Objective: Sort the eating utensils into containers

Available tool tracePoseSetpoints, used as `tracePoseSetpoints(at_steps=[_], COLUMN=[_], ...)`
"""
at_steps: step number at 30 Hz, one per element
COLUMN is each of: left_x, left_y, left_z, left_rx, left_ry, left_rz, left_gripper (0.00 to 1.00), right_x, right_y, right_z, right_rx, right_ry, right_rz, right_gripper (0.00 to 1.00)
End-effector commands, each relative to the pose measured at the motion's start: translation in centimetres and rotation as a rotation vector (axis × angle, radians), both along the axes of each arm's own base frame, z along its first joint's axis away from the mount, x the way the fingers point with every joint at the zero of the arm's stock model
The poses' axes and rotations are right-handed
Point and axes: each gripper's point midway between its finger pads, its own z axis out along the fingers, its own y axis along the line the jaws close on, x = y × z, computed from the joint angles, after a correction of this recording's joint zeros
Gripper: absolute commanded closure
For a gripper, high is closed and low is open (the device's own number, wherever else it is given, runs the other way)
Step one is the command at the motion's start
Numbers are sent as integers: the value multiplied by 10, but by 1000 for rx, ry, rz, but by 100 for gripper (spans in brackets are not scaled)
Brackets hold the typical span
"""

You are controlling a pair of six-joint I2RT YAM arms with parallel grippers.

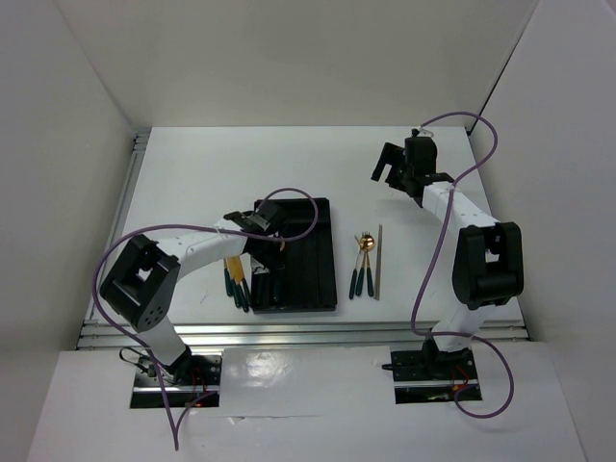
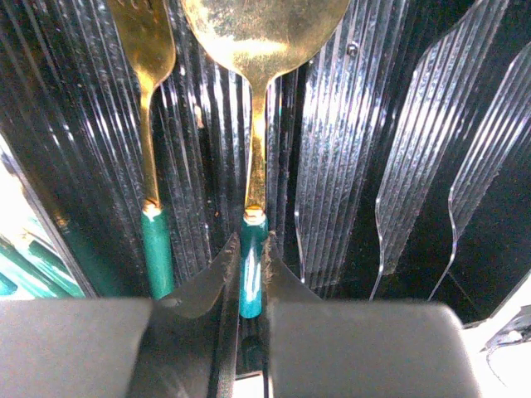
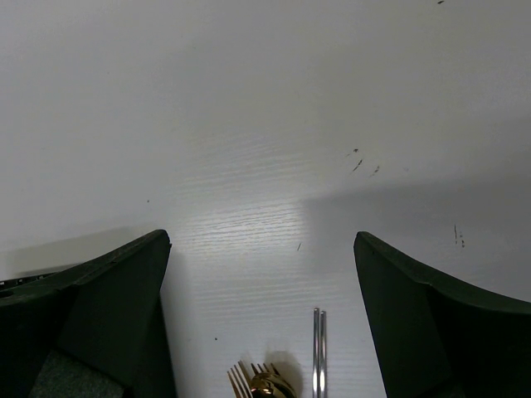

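Observation:
The black tray (image 1: 322, 274) lies lengthwise at mid-table. My left gripper (image 1: 272, 241) is low over its left side. In the left wrist view it (image 2: 250, 242) is shut on the teal handle of a gold-headed spoon (image 2: 264, 33), which lies along a ribbed compartment (image 2: 348, 166). A second gold utensil with a teal handle (image 2: 155, 249) lies in the compartment to the left. My right gripper (image 1: 390, 166) is open and empty over the far right of the table, also shown in the right wrist view (image 3: 261, 239). Below it are fork tines (image 3: 249, 380) and the grey stick (image 3: 318, 356).
Several teal-handled utensils (image 1: 236, 281) lie on the table just left of the tray. Right of the tray lie a few spoons and forks (image 1: 363, 265) and the grey stick (image 1: 379, 262). White walls enclose the table on three sides.

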Motion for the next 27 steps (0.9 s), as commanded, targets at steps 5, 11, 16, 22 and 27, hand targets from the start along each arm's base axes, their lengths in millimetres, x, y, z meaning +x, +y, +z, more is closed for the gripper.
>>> tracePoseSetpoints(at_steps=[5, 11, 16, 22, 27], left_x=[4, 0, 2, -1, 3], left_y=[-4, 0, 3, 0, -4], left_z=[8, 3, 2, 0, 6], left_rx=[-1, 23, 43, 33, 25], left_ry=[-16, 8, 6, 25, -7], left_rz=[-18, -5, 11, 6, -12], left_gripper=[100, 100, 100, 91, 66], right_x=[5, 5, 5, 5, 4], right_y=[-5, -5, -5, -5, -3], right_z=[3, 3, 3, 3, 3], right_rx=[-7, -7, -7, -7, -2], right_ry=[-19, -19, -19, -19, -19], right_rz=[-16, -16, -16, -16, -9], right_gripper=[0, 0, 0, 0, 0])
